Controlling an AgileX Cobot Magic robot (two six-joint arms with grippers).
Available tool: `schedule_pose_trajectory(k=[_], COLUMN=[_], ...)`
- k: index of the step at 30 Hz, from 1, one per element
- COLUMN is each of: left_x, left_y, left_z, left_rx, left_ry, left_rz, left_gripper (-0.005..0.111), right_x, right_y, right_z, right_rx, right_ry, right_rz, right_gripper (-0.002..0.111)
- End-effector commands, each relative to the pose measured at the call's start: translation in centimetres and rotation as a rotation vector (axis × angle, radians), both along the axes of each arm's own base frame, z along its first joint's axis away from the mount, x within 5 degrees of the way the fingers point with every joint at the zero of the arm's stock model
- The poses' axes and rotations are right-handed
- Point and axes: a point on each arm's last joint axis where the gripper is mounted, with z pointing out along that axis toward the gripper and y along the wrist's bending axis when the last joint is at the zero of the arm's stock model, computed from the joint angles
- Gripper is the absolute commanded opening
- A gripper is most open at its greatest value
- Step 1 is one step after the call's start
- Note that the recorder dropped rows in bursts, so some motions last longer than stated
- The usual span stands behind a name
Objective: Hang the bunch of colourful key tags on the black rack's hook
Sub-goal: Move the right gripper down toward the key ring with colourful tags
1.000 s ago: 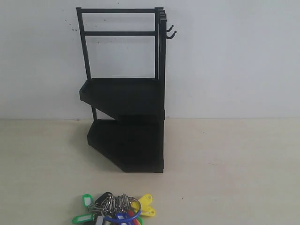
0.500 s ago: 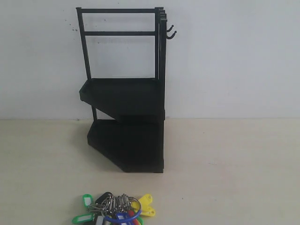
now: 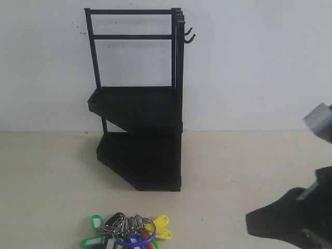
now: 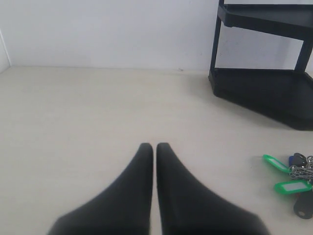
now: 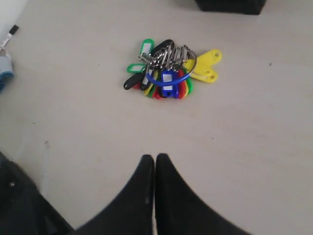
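Pale tabletop (image 3: 249,166) carries the key bunch (image 3: 127,233) just in front of the rack (image 3: 140,104), partly cut off at the exterior view's lower edge; with the right hand (image 5: 154,161) and left hand (image 4: 155,149) both closed and empty, a grab may pinch a single tag and miss the tiny hook (image 3: 189,35).

Left claw (image 4: 154,145) closed; colourful key tag bunch (image 4: 299,172) lies near the black rack (image 4: 266,93).

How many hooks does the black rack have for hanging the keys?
2. Both jut from the top right post of the black rack in the exterior view: an upper hook and a lower hook just beneath it. Others may be hidden behind the frame.
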Motion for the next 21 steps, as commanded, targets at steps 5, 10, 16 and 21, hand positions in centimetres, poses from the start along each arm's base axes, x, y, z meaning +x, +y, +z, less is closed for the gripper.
schedule_pose_trajectory(k=[5,10,16,21], left_x=[0.0,0.0,0.0,0.0], left_y=[0.0,0.0,0.0,0.0], left_z=[0.1,0.1,0.1,0.1], left_rx=[-0.003,-0.003,-0.003,-0.003], left_ry=[-0.001,-0.001,-0.001,-0.001], left_rz=[0.002,0.002,0.002,0.002], left_gripper=[0.004,0.004,0.004,0.004], right_x=[5.1,7.0,8.2,8.6], right_y=[2.9,3.9,4.5,6.3], right_z=[-4.5,-7.8,-11.1,-13.0], right_rx=[0.22,0.285,0.325,0.301], right_ry=[0.199,0.313,0.369,0.423], right_rz=[-0.002,-0.017,-0.023,0.039], right_gripper=[0.019,0.042,0.043,0.043])
